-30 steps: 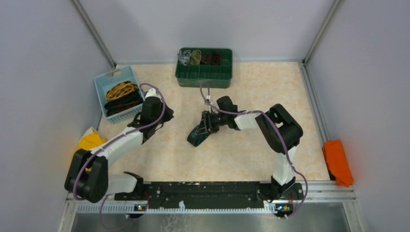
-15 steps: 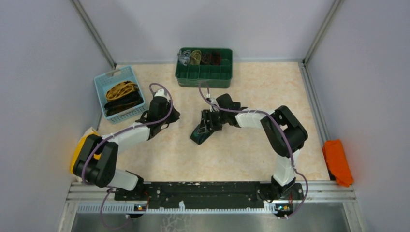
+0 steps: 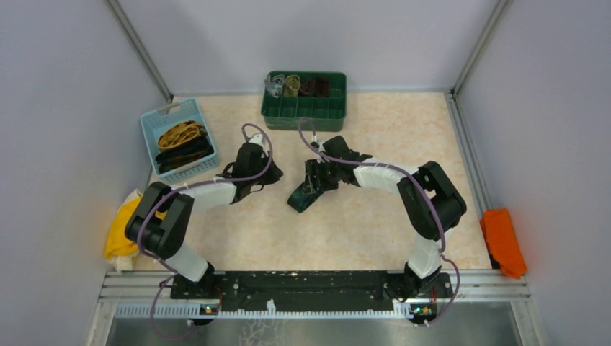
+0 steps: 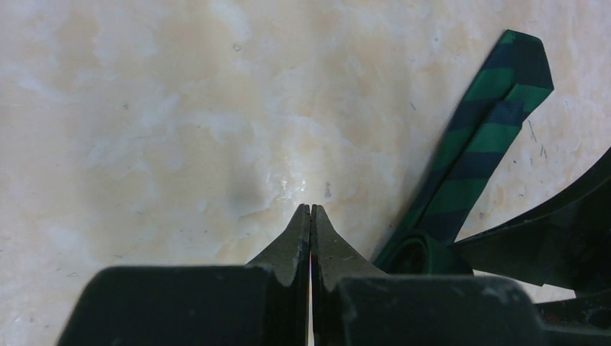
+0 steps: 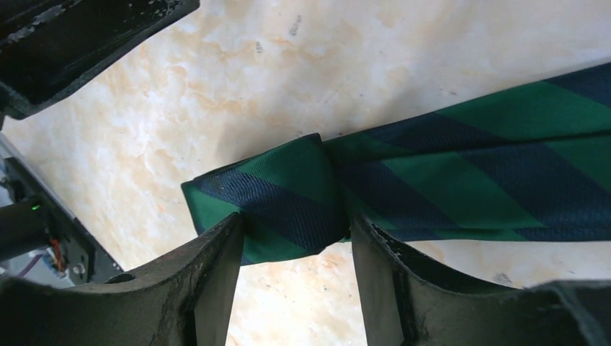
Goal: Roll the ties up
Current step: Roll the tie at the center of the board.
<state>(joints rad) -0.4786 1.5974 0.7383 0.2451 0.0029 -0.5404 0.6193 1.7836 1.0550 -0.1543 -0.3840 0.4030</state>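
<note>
Beige marbled tabletop [image 3: 375, 238] fills a grey-walled booth. From above, the green tie [image 3: 301, 200] lies near the middle. The right gripper [image 3: 315, 180] bears down on its near end, probably to wind the fabric from there. The left gripper [image 3: 270, 175] points at the tie from just beside it, likely ready to steady the loose length. A blue basket [image 3: 155, 124] at far left holds a mustard tie [image 3: 180, 133] and a black tie [image 3: 186, 153] waiting their turn. A green bin [image 3: 306, 114] at the back holds finished rolls [image 3: 292, 84]. A second ago the left arm was by the basket. It has since swung across to the centre, uncovering more of the yellow cloth [image 3: 119, 232], while the tie has barely shifted.

From the left wrist, the left gripper [image 4: 310, 216] is fully closed on nothing. It sits low over bare table, with the tie [image 4: 490, 115] running away diagonally to its right.

From the right wrist, the right gripper [image 5: 295, 245] stands partly parted, straddling the tie's rolled end [image 5: 281, 194]. Its fingers [image 5: 216, 274] sit close on both sides. I cannot tell whether they pinch the roll or only bracket it.
</note>
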